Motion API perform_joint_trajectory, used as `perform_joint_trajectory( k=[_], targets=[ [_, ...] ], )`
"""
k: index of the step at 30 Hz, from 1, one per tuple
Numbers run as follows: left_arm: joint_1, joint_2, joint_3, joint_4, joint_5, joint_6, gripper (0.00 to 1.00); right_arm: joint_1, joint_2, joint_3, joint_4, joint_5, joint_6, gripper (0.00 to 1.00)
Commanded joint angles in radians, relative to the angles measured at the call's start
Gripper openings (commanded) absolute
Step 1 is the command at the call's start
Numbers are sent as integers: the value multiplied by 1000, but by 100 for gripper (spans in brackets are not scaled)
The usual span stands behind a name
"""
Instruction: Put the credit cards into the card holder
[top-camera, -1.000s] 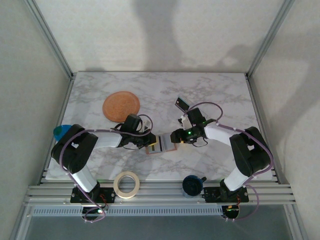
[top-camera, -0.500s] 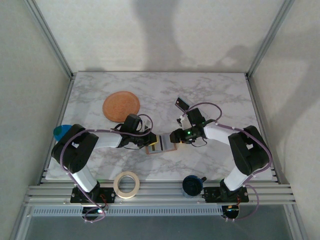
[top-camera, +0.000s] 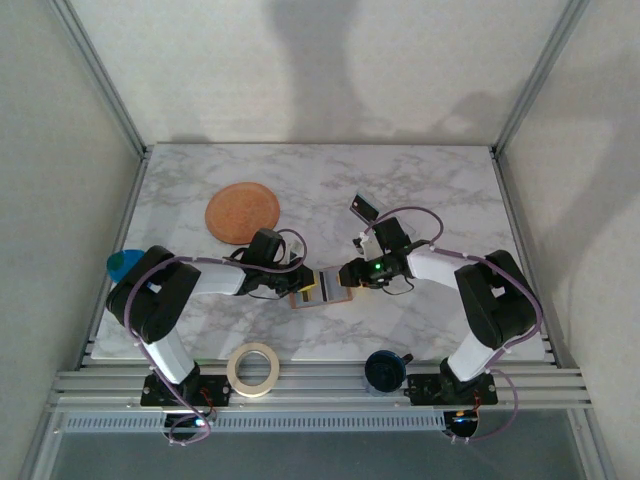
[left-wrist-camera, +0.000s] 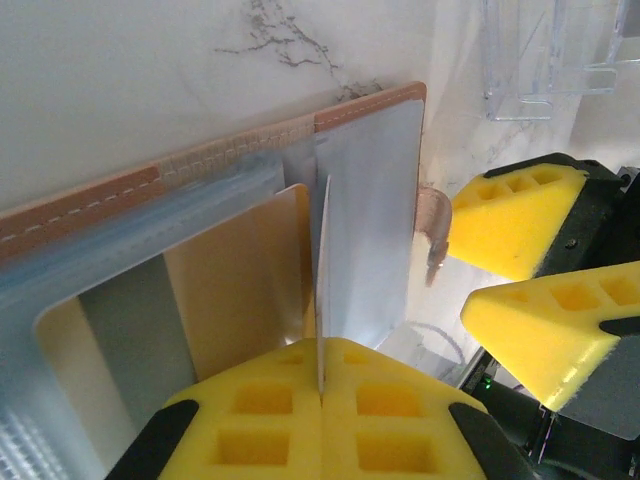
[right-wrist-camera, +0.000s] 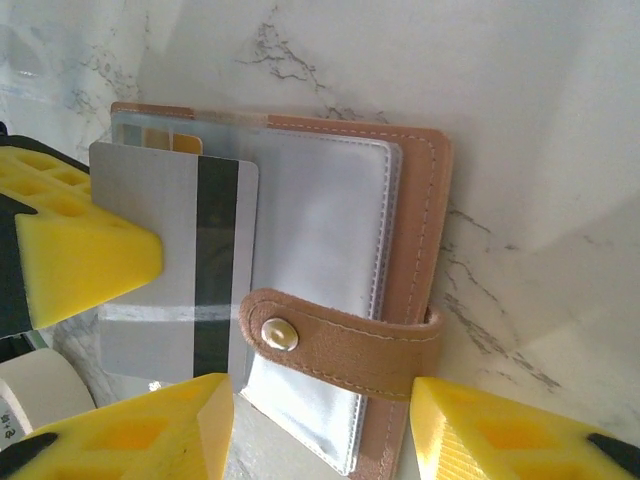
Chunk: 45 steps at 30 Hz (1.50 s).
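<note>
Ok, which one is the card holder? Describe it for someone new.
On the marble table, look at the front middle, where the two arms' jaws meet. The card holder lies there: small, tan leather, clear sleeves, a snap strap, unlike the round orange disc farther back.

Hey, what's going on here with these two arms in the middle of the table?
The left gripper is shut on a silver card with a dark stripe and holds it at the plastic sleeves of the open card holder. Whether the card sits in a slot is unclear. The right gripper hangs over the holder, jaws apart on either side of the snap tab. A dark card lies further back on the table.
</note>
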Motion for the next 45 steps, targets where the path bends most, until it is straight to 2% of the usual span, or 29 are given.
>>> perform_joint_trajectory(
  k=[1, 25, 36, 45],
  targets=[
    [5, 5, 5, 30, -5, -23, 0, -4, -8, -23, 25, -22, 20, 50],
    [-30, 45, 32, 64, -38, -56, 0, -6, -9, -62, 106, -60, 56, 51],
    [-10, -80, 13, -128, -127, 29, 0, -27, -18, -59, 71, -46, 33, 51],
    [-10, -24, 29, -124, -101, 39, 0, -30, -20, -72, 89, -52, 37, 51]
  ],
)
